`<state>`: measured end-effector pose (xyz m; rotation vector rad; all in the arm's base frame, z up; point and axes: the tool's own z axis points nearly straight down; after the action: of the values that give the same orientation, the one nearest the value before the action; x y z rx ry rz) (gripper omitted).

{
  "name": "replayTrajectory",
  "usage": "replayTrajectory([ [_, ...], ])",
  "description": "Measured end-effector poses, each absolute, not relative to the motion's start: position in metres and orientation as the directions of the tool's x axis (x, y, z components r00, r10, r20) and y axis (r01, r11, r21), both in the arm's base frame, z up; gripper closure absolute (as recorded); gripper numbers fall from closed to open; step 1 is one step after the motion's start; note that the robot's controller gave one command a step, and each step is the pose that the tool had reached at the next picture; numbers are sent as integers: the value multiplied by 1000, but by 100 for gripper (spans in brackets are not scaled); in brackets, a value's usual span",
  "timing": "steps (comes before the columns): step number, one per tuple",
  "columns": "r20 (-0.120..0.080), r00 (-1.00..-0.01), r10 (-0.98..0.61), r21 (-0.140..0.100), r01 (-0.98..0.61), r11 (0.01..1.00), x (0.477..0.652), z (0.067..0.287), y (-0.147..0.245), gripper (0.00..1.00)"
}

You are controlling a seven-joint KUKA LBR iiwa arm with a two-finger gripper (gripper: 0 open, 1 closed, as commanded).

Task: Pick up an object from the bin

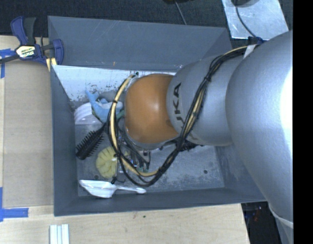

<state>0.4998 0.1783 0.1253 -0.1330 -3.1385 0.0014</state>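
The dark body of my gripper (135,155) shows beneath the orange cover, low over the left half of the bin. Just left of it lies a pale yellow-green knobbly round thing (105,161). A black bristle brush (90,144) lies slanted above that, by the left wall. A white plastic spoon (102,188) rests along the front wall, below and left of the gripper. What lies directly under the gripper is hidden.
A white round lid or cup (84,115) and a light blue crumpled thing (102,106) sit at the back left corner. The arm with its cables covers the bin's middle and right. Bare grey floor shows at the front right.
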Motion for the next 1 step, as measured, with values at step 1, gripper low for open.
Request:
replayTrajectory([
  [1,-1,-979,203,2,203,979,485,100,182,0],
])
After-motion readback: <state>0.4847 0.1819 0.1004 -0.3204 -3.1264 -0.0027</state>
